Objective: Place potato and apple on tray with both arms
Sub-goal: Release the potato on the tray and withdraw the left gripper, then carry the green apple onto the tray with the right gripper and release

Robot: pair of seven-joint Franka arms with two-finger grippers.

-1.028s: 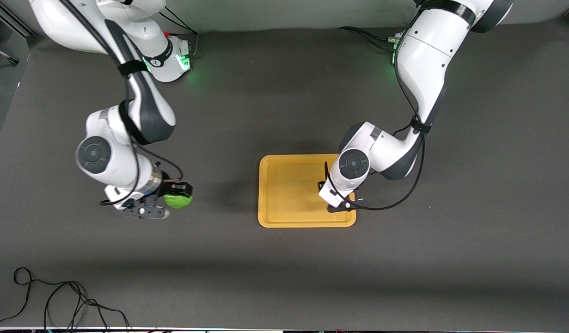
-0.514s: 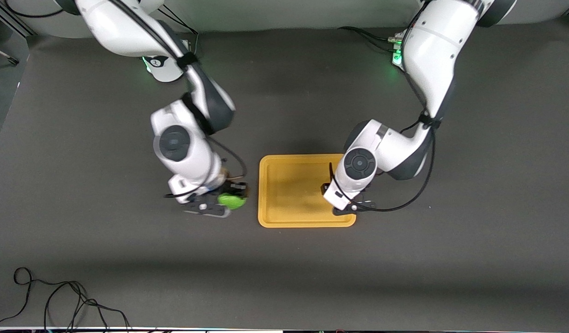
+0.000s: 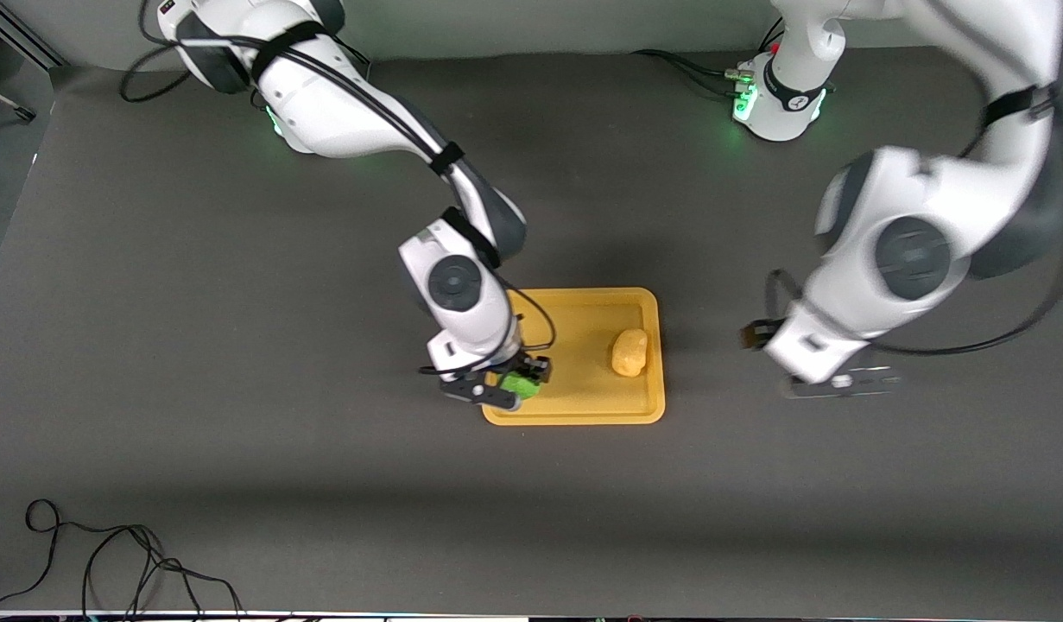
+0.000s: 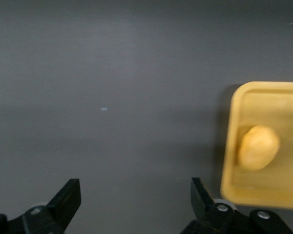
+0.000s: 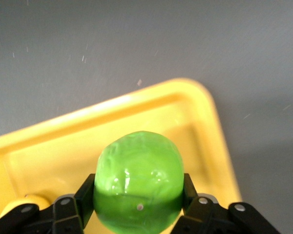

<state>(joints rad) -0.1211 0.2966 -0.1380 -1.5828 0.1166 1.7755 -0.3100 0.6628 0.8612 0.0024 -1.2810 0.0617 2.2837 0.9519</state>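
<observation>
Front view: high, facing the arm bases, whole desk (image 3: 237, 449) in frame. Both wrist views look straight down, close. All three share the tray (image 3: 574, 413) (image 4: 228, 161) (image 5: 112, 109).

Even, soft overhead light on a dark table.
The left arm (image 3: 911, 259) smears with motion blur; the tray (image 4: 234, 146) looks slightly soft, perhaps defocused.

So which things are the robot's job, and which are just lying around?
Job things:
potato, lying on the tray
apple, held by the right gripper over the tray
left gripper, open, over the table beside the tray

Just lying around:
black cable at the table's near edge
</observation>
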